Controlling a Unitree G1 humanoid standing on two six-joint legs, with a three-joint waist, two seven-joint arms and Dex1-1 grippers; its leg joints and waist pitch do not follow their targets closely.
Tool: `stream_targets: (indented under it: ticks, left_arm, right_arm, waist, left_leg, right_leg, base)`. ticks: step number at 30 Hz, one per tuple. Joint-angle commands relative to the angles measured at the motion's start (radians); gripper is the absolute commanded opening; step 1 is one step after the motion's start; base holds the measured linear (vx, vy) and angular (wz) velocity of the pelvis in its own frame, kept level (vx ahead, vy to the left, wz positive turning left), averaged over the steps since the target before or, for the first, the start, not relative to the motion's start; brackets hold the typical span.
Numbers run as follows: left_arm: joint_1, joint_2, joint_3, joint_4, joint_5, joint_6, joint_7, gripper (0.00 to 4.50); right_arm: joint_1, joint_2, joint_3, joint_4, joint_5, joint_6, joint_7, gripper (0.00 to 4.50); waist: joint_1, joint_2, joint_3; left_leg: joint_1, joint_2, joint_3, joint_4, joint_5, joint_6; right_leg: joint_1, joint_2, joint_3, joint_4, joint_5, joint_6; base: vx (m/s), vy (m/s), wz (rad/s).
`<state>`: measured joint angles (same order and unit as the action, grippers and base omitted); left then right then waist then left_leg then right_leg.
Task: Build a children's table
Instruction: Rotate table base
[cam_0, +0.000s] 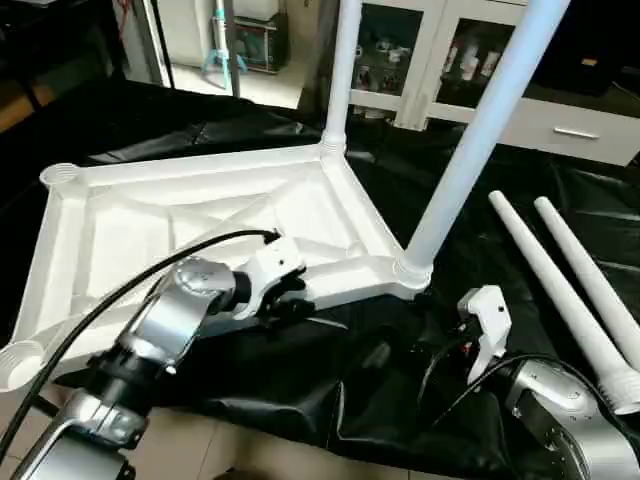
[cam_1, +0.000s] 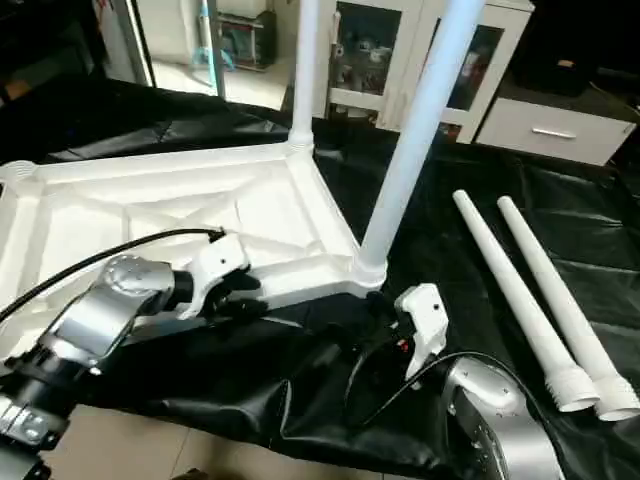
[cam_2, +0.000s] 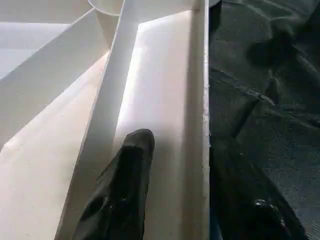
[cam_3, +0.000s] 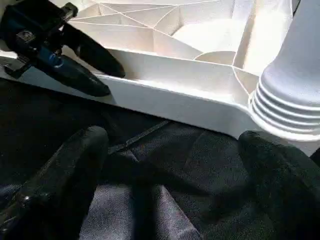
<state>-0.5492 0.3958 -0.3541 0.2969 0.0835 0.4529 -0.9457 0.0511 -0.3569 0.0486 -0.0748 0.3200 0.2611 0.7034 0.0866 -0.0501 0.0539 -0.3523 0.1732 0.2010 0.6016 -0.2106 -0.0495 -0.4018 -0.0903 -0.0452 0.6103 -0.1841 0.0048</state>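
Note:
The children's table top (cam_0: 180, 215) lies upside down on a black sheet, ribs facing up. Two white legs stand upright in its right-hand corners, one far (cam_0: 343, 70) and one near (cam_0: 470, 150). Both left corner sockets (cam_0: 62, 177) (cam_0: 20, 362) are empty. Two loose legs (cam_0: 550, 285) (cam_0: 592, 285) lie side by side on the sheet to the right. My left gripper (cam_0: 295, 298) straddles the near rim: one finger (cam_2: 127, 190) lies inside the channel, clear of the wall, the other outside. My right gripper (cam_3: 170, 160) stands wide open just before the near leg's socket (cam_3: 285, 107), holding nothing.
The black sheet (cam_0: 300, 390) covers the work surface and hangs over its near edge above a tiled floor (cam_0: 220, 455). A white cabinet with glass doors (cam_0: 400, 50) and a drawer unit (cam_0: 570, 125) stand behind. A black cable (cam_0: 120, 285) runs along my left forearm.

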Motion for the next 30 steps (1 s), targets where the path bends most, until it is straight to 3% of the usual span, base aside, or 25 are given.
stream_targets:
  ticks: [1, 2, 5, 6, 7, 8, 11, 12, 14, 16, 20, 22, 25, 27, 28, 30]
  left_arm:
    - [-0.025, -0.016, -0.032, 0.047, 0.034, 0.0, 0.025, 1.56]
    - [-0.037, -0.026, -0.043, 0.061, 0.041, 0.0, 0.023, 1.42]
    - [-0.057, -0.039, -0.065, 0.083, 0.05, -0.002, 0.012, 1.13]
    - [-0.062, -0.044, -0.068, 0.09, 0.052, -0.002, 0.012, 1.07]
    - [-0.068, -0.049, -0.07, 0.099, 0.053, -0.003, 0.015, 1.07]
    - [-0.069, -0.05, -0.07, 0.101, 0.053, -0.003, 0.016, 0.86]
    - [-0.111, -0.111, -0.059, 0.17, 0.045, -0.004, 0.056, 0.67]
    - [-0.133, -0.145, -0.05, 0.206, 0.038, -0.01, 0.075, 0.56]
    - [-0.189, -0.233, -0.025, 0.301, 0.017, -0.018, 0.116, 0.35]
    - [-0.239, -0.308, -0.003, 0.387, 0.007, -0.056, 0.18, 0.23]
    - [-0.288, -0.38, 0.032, 0.478, -0.005, -0.115, 0.254, 0.04]
    - [-0.324, -0.423, 0.057, 0.544, -0.01, -0.189, 0.326, 0.04]
    - [-0.355, -0.439, 0.085, 0.594, -0.019, -0.226, 0.361, 0.04]
    - [-0.369, -0.435, 0.104, 0.609, -0.025, -0.257, 0.362, 0.29]
    - [-0.379, -0.432, 0.131, 0.613, -0.044, -0.273, 0.35, 0.46]
    - [-0.384, -0.431, 0.16, 0.611, -0.072, -0.266, 0.328, 0.57]
  right_arm:
    - [0.006, -0.007, -0.003, -0.024, -0.004, 0.0, -0.005, 4.5]
    - [0.008, -0.007, -0.003, -0.028, -0.004, 0.001, -0.008, 4.5]
    - [0.013, -0.007, -0.006, -0.034, -0.005, 0.001, -0.014, 4.5]
    - [0.015, -0.007, -0.007, -0.035, -0.005, 0.0, -0.015, 4.5]
    - [0.016, -0.007, -0.008, -0.036, -0.005, 0.0, -0.016, 4.5]
    - [0.016, -0.007, -0.009, -0.037, -0.005, 0.0, -0.016, 4.5]
    - [0.023, -0.007, -0.012, -0.043, -0.005, 0.0, -0.022, 4.5]
    - [0.024, -0.007, -0.012, -0.042, -0.008, 0.0, -0.026, 4.5]
    - [0.021, -0.006, -0.011, -0.038, -0.016, -0.004, -0.035, 4.5]
    - [0.018, -0.003, -0.006, -0.034, -0.018, -0.005, -0.036, 4.5]
    - [0.015, -0.001, -0.002, -0.033, -0.021, -0.004, -0.037, 4.5]
    - [0.011, 0.0, 0.0, -0.033, -0.023, -0.004, -0.039, 4.5]
    - [0.01, 0.002, 0.0, -0.035, -0.024, -0.004, -0.042, 4.5]
    - [0.011, 0.002, 0.001, -0.035, -0.025, -0.006, -0.044, 4.5]
    - [0.012, 0.003, 0.001, -0.034, -0.025, -0.008, -0.045, 4.5]
    - [0.012, 0.005, 0.003, -0.032, -0.026, -0.009, -0.045, 4.5]
  waist:
    - [-0.005, 0.012, -0.051]
    - [-0.005, 0.008, -0.052]
    - [-0.004, 0.013, -0.053]
    - [-0.004, 0.01, -0.053]
    - [-0.003, 0.016, -0.054]
    - [-0.004, 0.012, -0.054]
    - [-0.002, 0.013, -0.054]
    - [-0.002, 0.011, -0.054]
    - [-0.001, 0.01, -0.055]
    - [-0.001, 0.004, -0.06]
    - [0.002, 0.001, -0.07]
    - [0.004, 0.002, -0.071]
    - [0.005, 0.001, -0.066]
    - [0.004, 0.004, -0.064]
    - [0.004, -0.003, -0.064]
    - [0.006, -0.003, -0.065]
  left_leg:
    - [0.01, 0.058, -0.034, -0.091, -0.283, -0.007]
    - [0.009, 0.059, -0.035, -0.091, -0.281, -0.008]
    - [0.006, 0.057, -0.035, -0.09, -0.272, -0.006]
    - [0.005, 0.057, -0.035, -0.09, -0.263, -0.002]
    - [0.005, 0.058, -0.035, -0.09, -0.26, -0.001]
    - [0.004, 0.057, -0.034, -0.088, -0.255, 0.004]
    - [0.007, 0.056, -0.032, -0.086, -0.259, 0.01]
    - [0.004, 0.057, -0.035, -0.088, -0.263, 0.009]
    - [0.008, 0.053, -0.031, -0.083, -0.265, 0.012]
    - [-0.004, 0.055, -0.035, -0.081, -0.214, 0.03]
    - [-0.005, 0.054, -0.033, -0.068, -0.113, 0.082]
    - [-0.007, 0.054, -0.03, -0.062, -0.068, 0.123]
    - [-0.009, 0.053, -0.03, -0.063, -0.097, 0.135]
    - [-0.007, 0.054, -0.031, -0.066, -0.121, 0.128]
    - [-0.007, 0.055, -0.031, -0.067, -0.131, 0.122]
    - [-0.008, 0.054, -0.032, -0.067, -0.136, 0.118]
  right_leg:
    - [0.03, -0.059, 0.044, -0.09, -0.324, -0.161]
    - [0.032, -0.06, 0.044, -0.09, -0.317, -0.16]
    - [0.035, -0.061, 0.045, -0.088, -0.297, -0.165]
    - [0.036, -0.061, 0.045, -0.088, -0.285, -0.167]
    - [0.036, -0.061, 0.045, -0.086, -0.276, -0.171]
    - [0.037, -0.06, 0.044, -0.086, -0.265, -0.175]
    - [0.034, -0.059, 0.044, -0.089, -0.276, -0.179]
    - [0.038, -0.061, 0.043, -0.089, -0.287, -0.177]
    - [0.033, -0.061, 0.042, -0.096, -0.306, -0.172]
    - [0.044, -0.063, 0.042, -0.087, -0.229, -0.184]
    - [0.05, -0.063, 0.04, -0.069, -0.058, -0.227]
    - [0.051, -0.062, 0.038, -0.062, 0.025, -0.26]
    - [0.052, -0.065, 0.036, -0.072, -0.047, -0.255]
    - [0.05, -0.065, 0.036, -0.078, -0.101, -0.244]
    - [0.051, -0.065, 0.035, -0.078, -0.121, -0.238]
    - [0.052, -0.068, 0.035, -0.078, -0.133, -0.24]
  base:
    - [0.0, 0.0, 0.0]
    - [0.0, 0.0, 0.0]
    - [0.0, 0.0, 0.0]
    - [0.0, 0.0, 0.0]
    - [0.0, 0.0, 0.0]
    - [0.0, 0.0, 0.0]
    - [0.0, 0.0, 0.0]
    - [0.0, 0.0, 0.0]
    - [0.0, 0.0, 0.0]
    - [0.0, 0.0, 0.0]
    - [0.0, 0.0, 0.0]
    - [0.0, 0.0, 0.0]
    - [0.0, 0.0, 0.0]
    - [0.0, 0.0, 0.0]
    - [0.0, 0.0, 0.0]
    - [0.0, 0.0, 0.0]
